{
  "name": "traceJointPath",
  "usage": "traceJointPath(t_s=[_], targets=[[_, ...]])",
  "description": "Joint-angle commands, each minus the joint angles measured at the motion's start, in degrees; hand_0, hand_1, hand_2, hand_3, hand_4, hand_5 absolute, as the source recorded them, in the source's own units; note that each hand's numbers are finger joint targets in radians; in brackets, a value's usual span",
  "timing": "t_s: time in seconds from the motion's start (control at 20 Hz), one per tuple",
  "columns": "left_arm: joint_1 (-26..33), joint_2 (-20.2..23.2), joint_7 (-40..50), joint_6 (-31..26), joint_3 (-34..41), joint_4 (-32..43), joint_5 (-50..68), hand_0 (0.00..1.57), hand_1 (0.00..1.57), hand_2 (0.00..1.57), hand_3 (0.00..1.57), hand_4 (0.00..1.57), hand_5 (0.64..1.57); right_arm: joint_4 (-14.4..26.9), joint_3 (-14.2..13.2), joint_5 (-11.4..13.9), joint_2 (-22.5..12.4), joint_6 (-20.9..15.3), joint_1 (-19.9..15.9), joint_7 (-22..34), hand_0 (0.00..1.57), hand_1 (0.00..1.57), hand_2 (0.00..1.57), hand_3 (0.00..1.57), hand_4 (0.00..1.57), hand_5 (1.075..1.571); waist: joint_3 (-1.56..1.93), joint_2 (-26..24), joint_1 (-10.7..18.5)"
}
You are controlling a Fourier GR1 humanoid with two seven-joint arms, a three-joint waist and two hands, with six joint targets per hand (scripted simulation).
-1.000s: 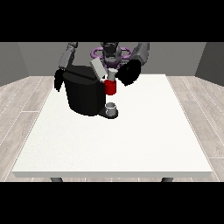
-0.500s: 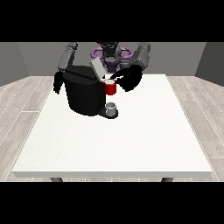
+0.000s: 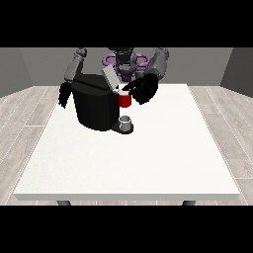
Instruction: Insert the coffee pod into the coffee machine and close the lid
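Front view: the white table (image 3: pixel 148 163) fills most of the scene, standing on a pale wood-plank floor (image 3: pixel 24 118), with grey walls behind. The robot (image 3: pixel 123 62) stands at the far edge of the table, both arms reaching forward over it.

The black coffee machine (image 3: pixel 96 106) sits on the far left part of the table. Its grey lid (image 3: pixel 110 77) is raised and tilted, leaning up and back from the top of the machine. No brand, label or writing can be read on the machine or anywhere else.

The hand at the view's right (image 3: pixel 143 89) is black and hangs just beside the upper front corner of the machine, close under the raised lid. It overlaps a red thing at the machine (image 3: pixel 124 100) at that thing's upper right edge. Whether its fingers are spread or curled cannot be told, nor whether it holds anything.

The hand at the view's left (image 3: pixel 64 95) hangs low beside the left wall of the machine, near it. Its finger position cannot be told.

A small grey thing (image 3: pixel 126 121) stands on the machine's base plate, directly below the red thing; it cannot be told whether it is the coffee pod
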Motion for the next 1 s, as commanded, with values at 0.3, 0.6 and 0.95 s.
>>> traceJointPath(t_s=[0.3, 0.6, 0.95], targets=[[6.74, -6.64, -6.35, -1.08, 1.91, -0.86, 5.81, 0.0, 0.0, 0.0, 0.0, 0.0, 1.571, 2.95, -2.0, -1.91, -1.58, 2.9, 3.8, -2.03, 0.0, 0.0, 0.0, 0.0, 0.26, 1.571, -0.01, -5.68, 4.13], [20.27, -13.87, -10.71, -2.66, 2.09, -0.14, 9.56, 0.0, 0.0, 0.0, 0.0, 0.0, 1.571, 2.02, 2.17, 1.22, 3.99, 0.88, 16.45, -6.08, 0.0, 0.0, 0.0, 0.0, 0.21, 1.571, -0.03, -18.99, 8.12], [37.31, -19.99, -20.32, -5.22, 4.48, 1.21, 15.09, 0.0, 0.0, 0.0, 0.0, 0.21, 1.571, -4.8, 7.41, 4.46, 5.58, -0.18, 23.05, -2.05, 0.0, 0.0, 0.0, 0.0, 0.0, 1.571, -0.13, -33.04, 11.4]])
